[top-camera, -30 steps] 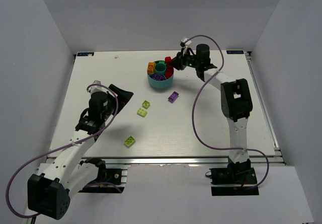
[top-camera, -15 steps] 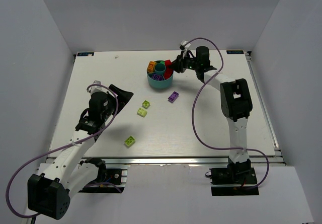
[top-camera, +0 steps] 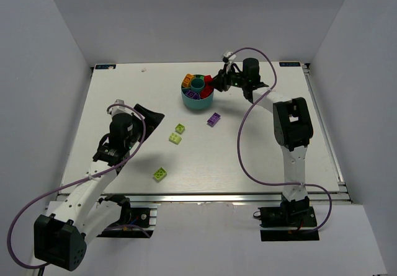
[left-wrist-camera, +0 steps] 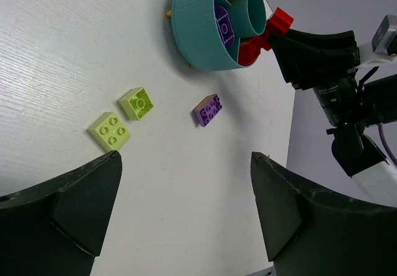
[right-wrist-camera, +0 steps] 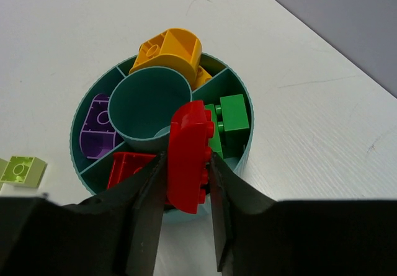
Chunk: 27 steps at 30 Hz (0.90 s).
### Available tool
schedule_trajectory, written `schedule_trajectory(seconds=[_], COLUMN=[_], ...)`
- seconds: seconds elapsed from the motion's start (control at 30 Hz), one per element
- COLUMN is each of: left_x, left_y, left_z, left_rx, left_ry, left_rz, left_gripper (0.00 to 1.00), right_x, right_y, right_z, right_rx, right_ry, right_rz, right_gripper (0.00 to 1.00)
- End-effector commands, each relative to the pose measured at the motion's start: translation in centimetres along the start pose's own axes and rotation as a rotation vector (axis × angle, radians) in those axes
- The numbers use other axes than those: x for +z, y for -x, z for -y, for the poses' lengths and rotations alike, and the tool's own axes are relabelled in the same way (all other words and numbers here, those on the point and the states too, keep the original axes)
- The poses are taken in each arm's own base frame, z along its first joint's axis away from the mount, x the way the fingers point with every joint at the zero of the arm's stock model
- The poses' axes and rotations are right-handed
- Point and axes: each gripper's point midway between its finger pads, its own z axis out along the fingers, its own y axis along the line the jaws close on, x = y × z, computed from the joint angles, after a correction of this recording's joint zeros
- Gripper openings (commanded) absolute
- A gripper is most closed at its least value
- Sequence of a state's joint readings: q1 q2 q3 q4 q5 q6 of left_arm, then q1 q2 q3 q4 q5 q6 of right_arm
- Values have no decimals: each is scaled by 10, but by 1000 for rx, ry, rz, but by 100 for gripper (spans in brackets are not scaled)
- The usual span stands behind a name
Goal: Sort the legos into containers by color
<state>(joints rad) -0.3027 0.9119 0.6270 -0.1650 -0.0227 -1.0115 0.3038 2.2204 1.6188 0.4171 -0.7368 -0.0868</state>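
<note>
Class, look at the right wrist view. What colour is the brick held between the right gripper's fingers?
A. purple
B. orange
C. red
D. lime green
C: the right gripper is closed on a red brick, held on edge over the teal bowl.

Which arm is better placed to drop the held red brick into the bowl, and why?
Right. The right claw is shut on the red brick above the teal bowl, near another red brick already inside. The left claw is open, empty, far off.
</note>
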Motion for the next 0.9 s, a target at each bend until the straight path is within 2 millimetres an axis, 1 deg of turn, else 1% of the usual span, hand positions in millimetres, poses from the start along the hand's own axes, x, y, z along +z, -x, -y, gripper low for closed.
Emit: schedule_trajectory(seconds=[0.0, 0.03, 0.07, 0.2, 0.43, 0.53, 0.6, 0.67, 0.73, 0.83, 0.87], left_x=[-3, -3, -2, -1, 0, 0, 0, 0, -1, -1, -1], left_y=[3, 4, 4, 3, 3, 2, 2, 2, 2, 2, 2], left_z=[-1, 0, 0, 0, 0, 0, -1, -1, -1, -2, -1], left_rx=[-4, -4, -3, -1, -1, -1, -1, 0, -1, -1, -1], left_ry=[-2, -6, -4, -5, -7, -8, -5, -5, -5, -2, -4], left_rz=[20, 21, 20, 16, 16, 15, 13, 13, 13, 13, 14], left_gripper=[94, 94, 94, 94, 94, 94, 94, 94, 94, 94, 94], right_x=[-10, -11, -11, -13, -16, -16, -15, -14, -12, -10, -11], right_y=[31, 32, 31, 35, 43, 45, 47, 45, 42, 39, 40], right_z=[-4, -3, -4, -6, -9, -8, -6, -4, -2, -2, -2], right_rx=[-55, -56, -52, -57, -64, -63, -62, -56, -52, -48, -49], right_ry=[-6, -8, -9, -13, -14, -16, -22, -26, -27, -19, -16], right_rz=[43, 45, 44, 50, 63, 69, 73, 69, 64, 59, 60], right_gripper=[41, 44, 49, 57, 58, 55, 50, 47, 46, 42, 37])
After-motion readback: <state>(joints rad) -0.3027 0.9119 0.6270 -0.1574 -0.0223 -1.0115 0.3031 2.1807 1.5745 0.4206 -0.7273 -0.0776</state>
